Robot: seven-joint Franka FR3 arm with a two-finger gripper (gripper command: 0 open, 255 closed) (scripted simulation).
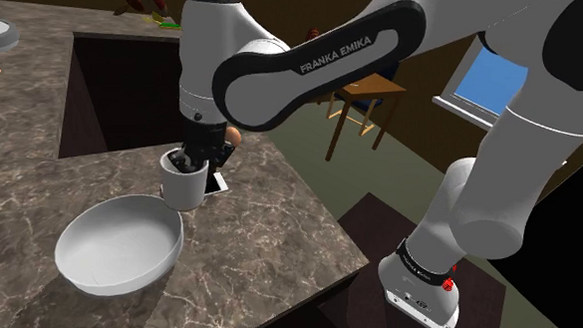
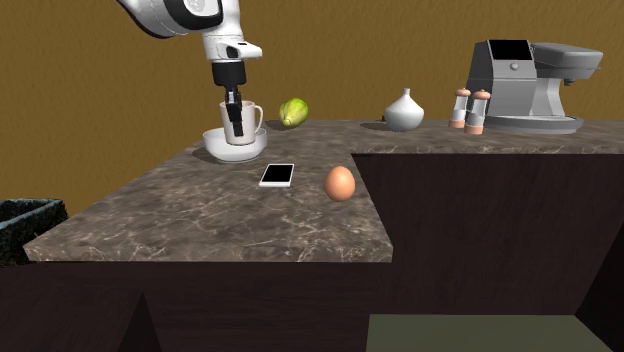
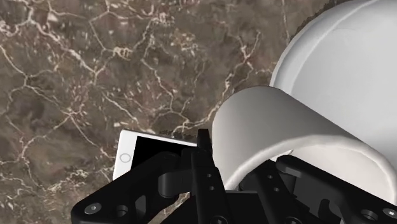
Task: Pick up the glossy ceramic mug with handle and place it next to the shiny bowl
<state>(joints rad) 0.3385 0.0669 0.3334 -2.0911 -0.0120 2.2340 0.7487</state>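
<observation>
Gripper (image 1: 193,163): jaws clamped on the mug's wall, with one finger inside the rim and one outside
Mug (image 1: 185,184): white, just beside the bowl, at its far right edge in the shoulder view; I cannot tell whether its base rests on the counter
Bowl (image 1: 113,249): white and wide, on the marbled brown counter (image 1: 272,238)
Phone (image 2: 277,175): flat on the counter near the mug, on the side away from the bowl
Egg (image 2: 340,183): right of the phone in the second exterior view — near it, not touching
</observation>
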